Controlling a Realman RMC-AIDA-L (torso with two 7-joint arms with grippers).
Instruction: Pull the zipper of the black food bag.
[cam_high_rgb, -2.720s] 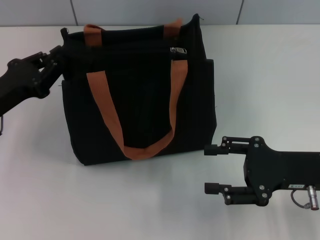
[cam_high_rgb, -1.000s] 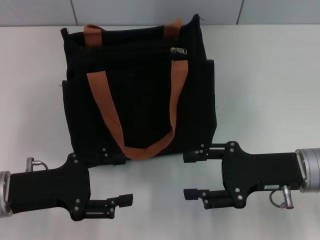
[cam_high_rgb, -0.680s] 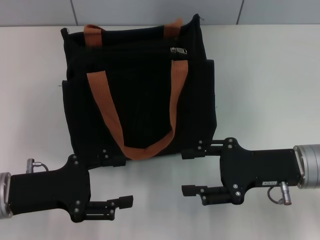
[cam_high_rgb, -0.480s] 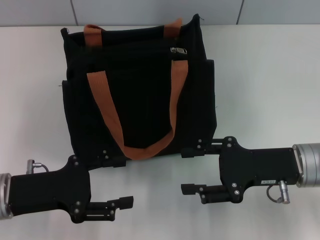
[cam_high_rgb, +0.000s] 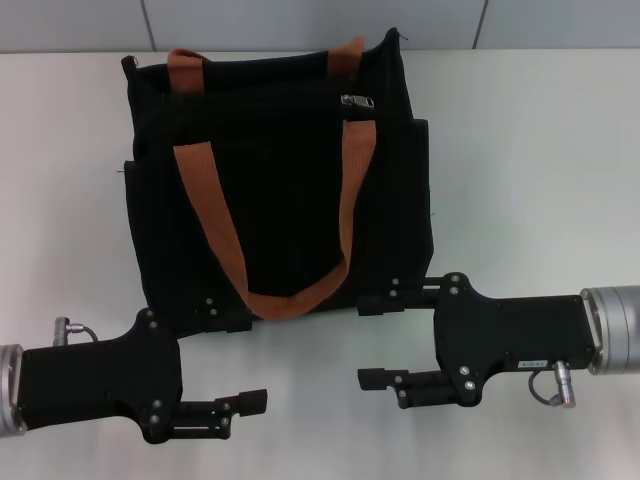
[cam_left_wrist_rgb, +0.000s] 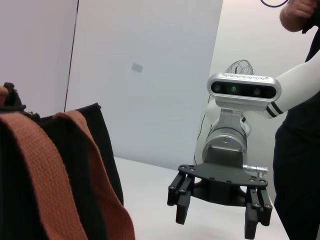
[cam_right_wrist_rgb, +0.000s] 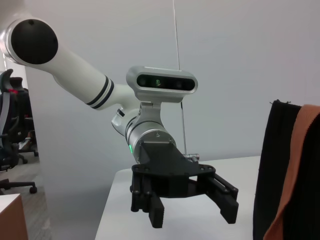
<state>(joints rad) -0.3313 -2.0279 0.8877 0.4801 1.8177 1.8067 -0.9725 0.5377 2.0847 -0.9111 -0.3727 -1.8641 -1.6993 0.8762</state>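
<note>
I am holding my left gripper (cam_high_rgb: 232, 360) and right gripper (cam_high_rgb: 381, 340) spread wide and empty just off the black food bag's (cam_high_rgb: 280, 180) bottom edge. Its zipper pull (cam_high_rgb: 357, 103) lies at the bag's far top, toward the right, so any pinch there wants to be narrow.
</note>
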